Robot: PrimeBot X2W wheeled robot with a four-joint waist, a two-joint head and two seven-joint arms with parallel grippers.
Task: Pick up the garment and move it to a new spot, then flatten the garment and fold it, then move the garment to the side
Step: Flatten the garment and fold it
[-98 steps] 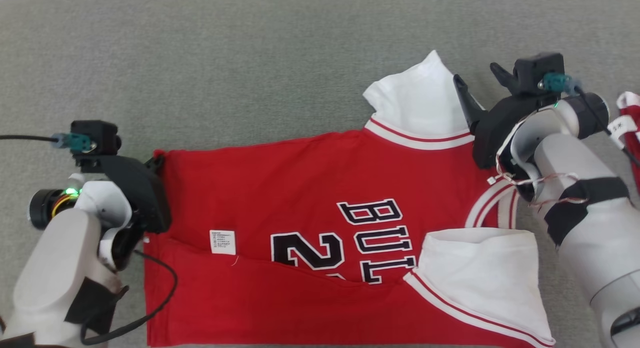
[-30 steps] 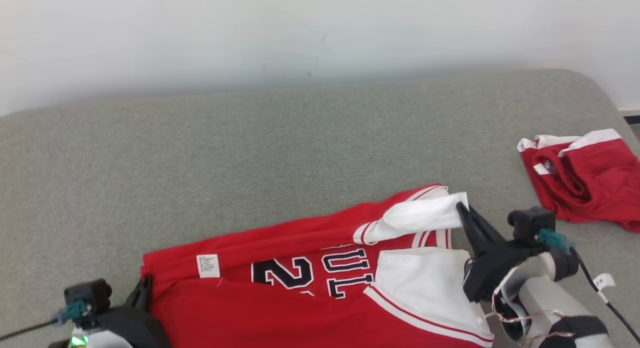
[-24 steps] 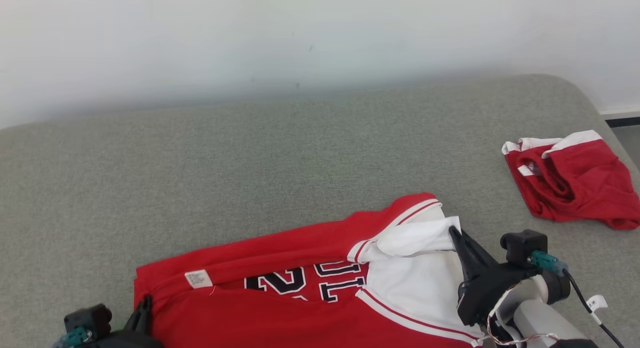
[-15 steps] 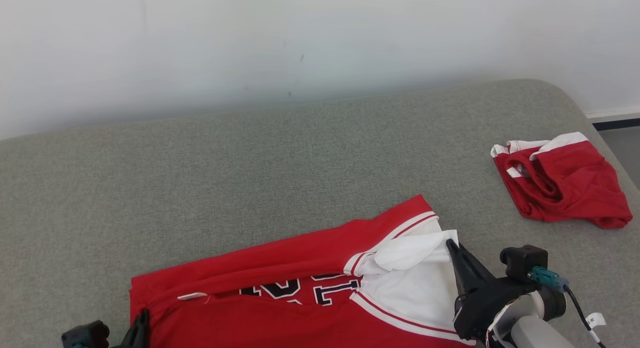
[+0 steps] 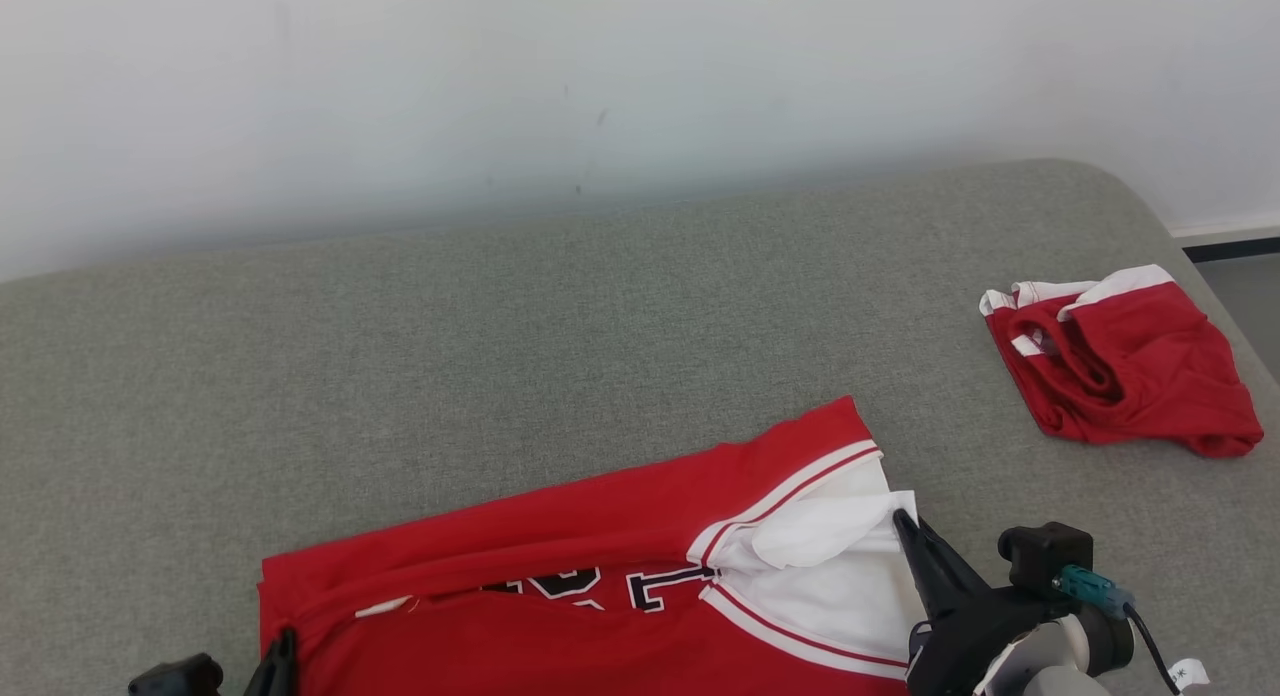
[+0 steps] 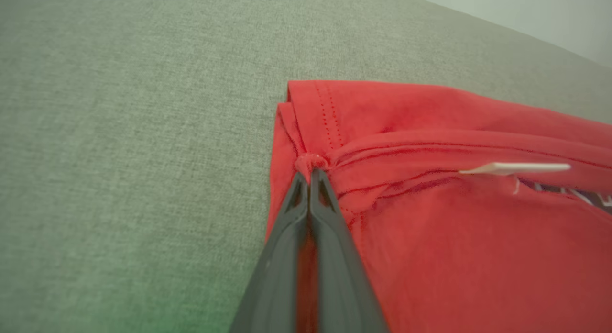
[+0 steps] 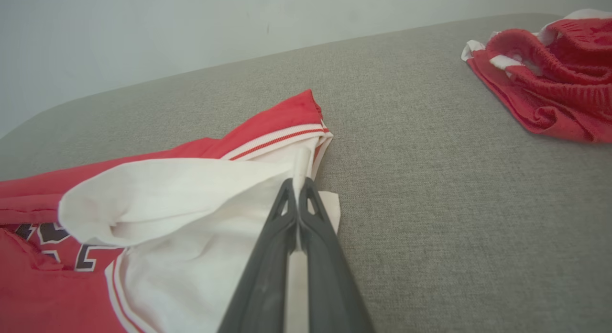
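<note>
Pinching the jersey [image 5: 600, 536] at hem [image 6: 311, 160] and white sleeve [image 7: 191, 189], the closed left gripper [image 6: 310, 172] and right gripper [image 7: 299, 182] have drawn its far edge over the lettering [image 5: 640, 584], leaving the fold on the grey cushion [image 5: 500, 326] apparently nearly done.

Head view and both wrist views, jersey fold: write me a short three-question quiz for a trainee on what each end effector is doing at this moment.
1. True or false: the left end effector is shut on a bunched hem corner of the red jersey.
2. What does the right end effector grip? A) the jersey's white sleeve B) the care label C) nothing
3. Fill in: the crumpled red garment lies apart from the jersey, to the robot's ___.

Key: 1 true; 2 A; 3 right.
</note>
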